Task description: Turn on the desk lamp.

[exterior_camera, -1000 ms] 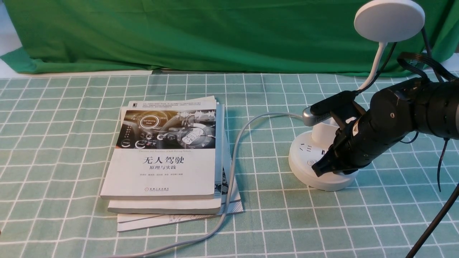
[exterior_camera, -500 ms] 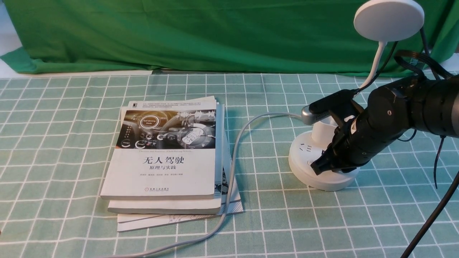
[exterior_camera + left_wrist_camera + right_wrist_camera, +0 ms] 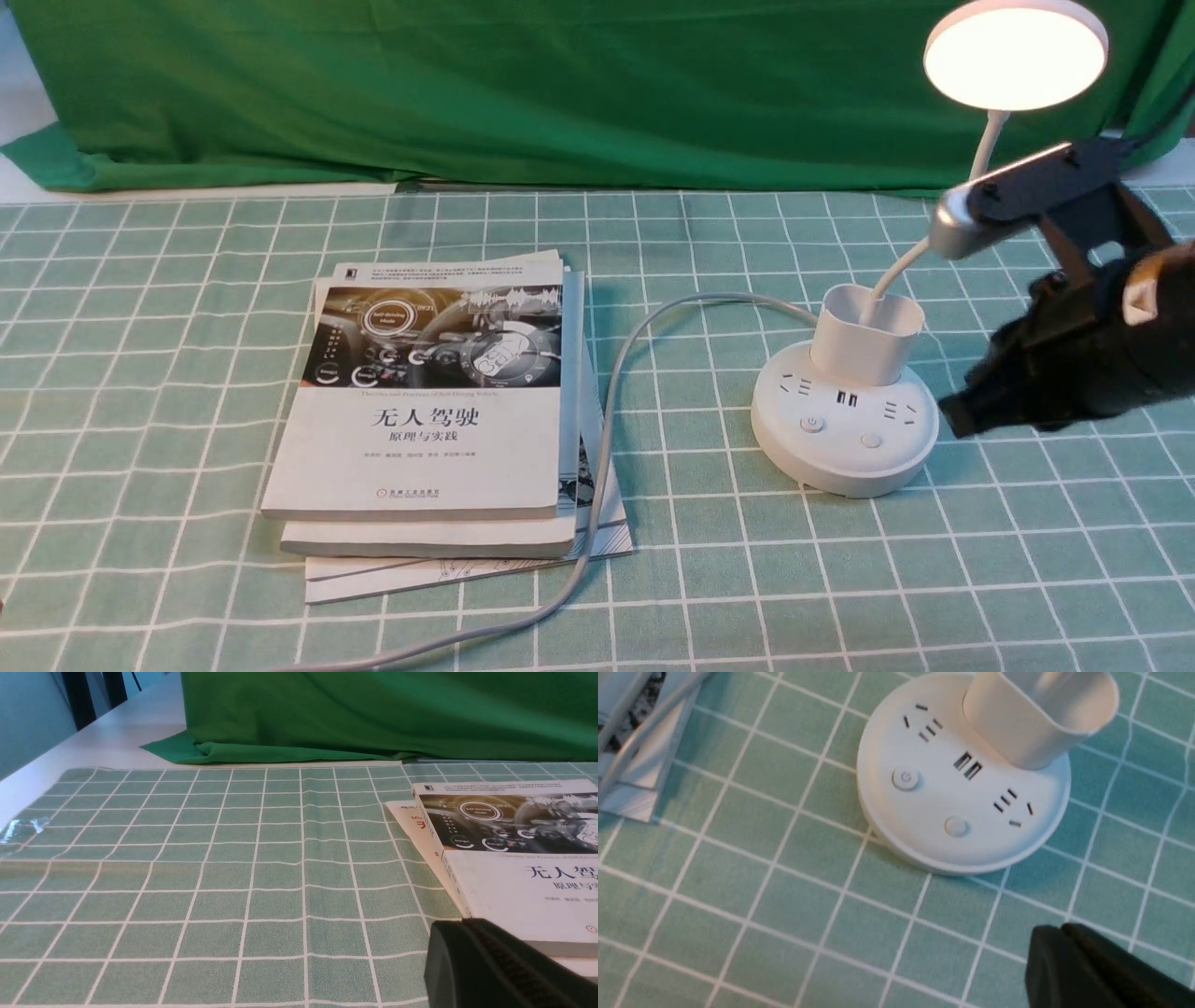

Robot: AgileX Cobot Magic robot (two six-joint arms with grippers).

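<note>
Desk lamp (image 3: 845, 453) is standing toward 3 o'clock on the checked worktop (image 3: 168, 392). Nearest, its grey cord (image 3: 597, 467) is curving in from the 6 o'clock edge and passing along the stack of books (image 3: 429, 457), which is lying at the lamp's 9 o'clock. By the books' near corner the left tool (image 3: 455, 940) is only partly showing, but it is closed. Farther in, the lamp's round base is showing its power button (image 3: 812, 425) and plain button (image 3: 871, 439) uncovered. The right tool (image 3: 962, 415) is hanging just at the base's 3 o'clock, touching nothing, tips pressed together. Behind the sockets the cup holder (image 3: 864, 350) is standing upright. The neck is rising from it, and the disc head (image 3: 1015, 42) is glowing warm white before the green backdrop (image 3: 523, 84).
</note>
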